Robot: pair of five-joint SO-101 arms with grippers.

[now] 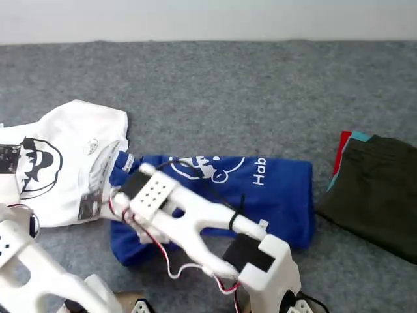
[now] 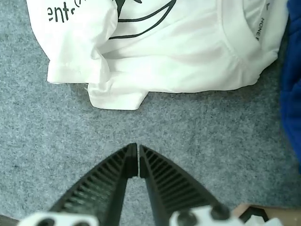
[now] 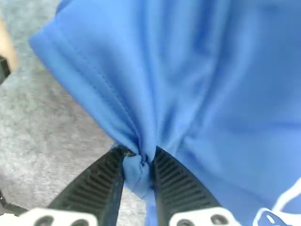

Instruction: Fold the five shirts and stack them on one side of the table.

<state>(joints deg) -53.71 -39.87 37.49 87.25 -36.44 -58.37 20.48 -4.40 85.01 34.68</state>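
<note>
Grey carpet (image 1: 260, 85) carries a white shirt (image 1: 71, 163), a blue shirt (image 1: 273, 195) with white lettering, and dark folded clothes (image 1: 378, 195). The right gripper (image 3: 140, 155) pinches the blue shirt; the left gripper (image 2: 138, 153) is closed, empty.

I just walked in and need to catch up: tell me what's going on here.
Two arms sit at a grey carpet with shirts on it. The right tool is shut on a bunched edge of the blue shirt, which lies partly spread in the middle. The left tool is shut and empty over bare carpet beside the crumpled white shirt. A dark shirt lies folded at the carpet's right side, with red and teal cloth showing at its edge.
</note>
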